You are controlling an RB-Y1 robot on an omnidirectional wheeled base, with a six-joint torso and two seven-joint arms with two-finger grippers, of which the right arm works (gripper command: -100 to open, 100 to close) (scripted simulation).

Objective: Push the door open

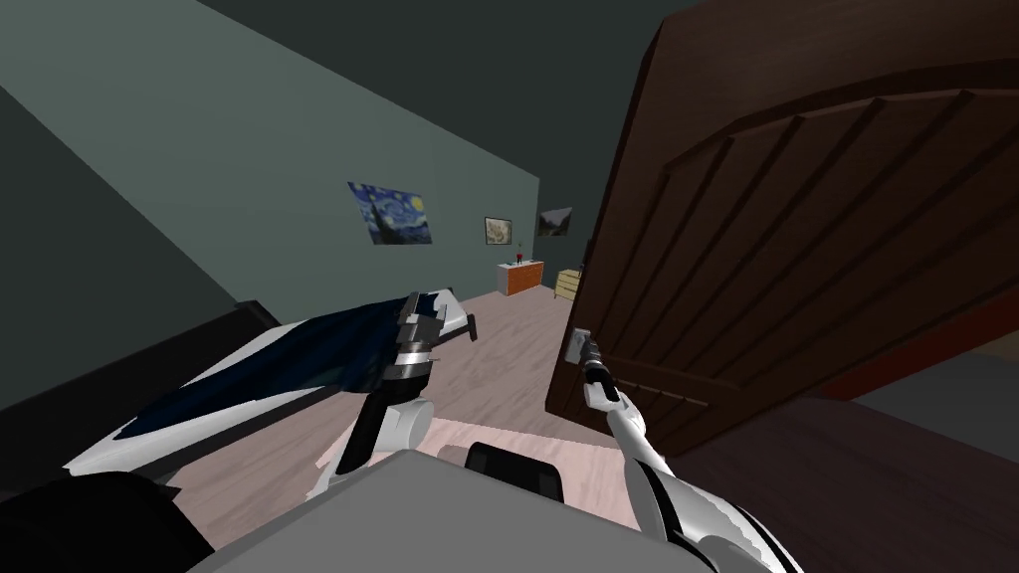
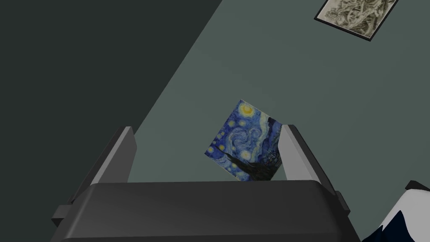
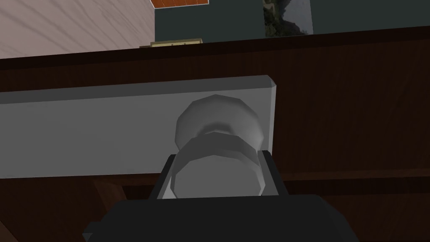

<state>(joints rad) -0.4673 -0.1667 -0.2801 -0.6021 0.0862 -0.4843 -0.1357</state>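
Clamping the door knob [image 3: 215,170] sideways with the right gripper [image 3: 216,164], arm stretched straight. Holding the left gripper [image 2: 208,130] open, well left of the knob, forearm raised.

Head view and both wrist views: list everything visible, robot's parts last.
door: one, dark brown, panelled, ajar on my right.
knob: one, grey, on the plate.
plate: one, grey, on the door.
starry picture: one, blue, on the grey-green wall.
small pictures: two, the pale one further along it, the dark one on the far wall.
orange cabinet: one, by the far wall.
cream cabinet: one, beside the orange one.
bed: one, dark blue and white, on my left.
left gripper: one, grey fingers open, beside the bed.
right gripper: one, grey fingers shut on the knob.
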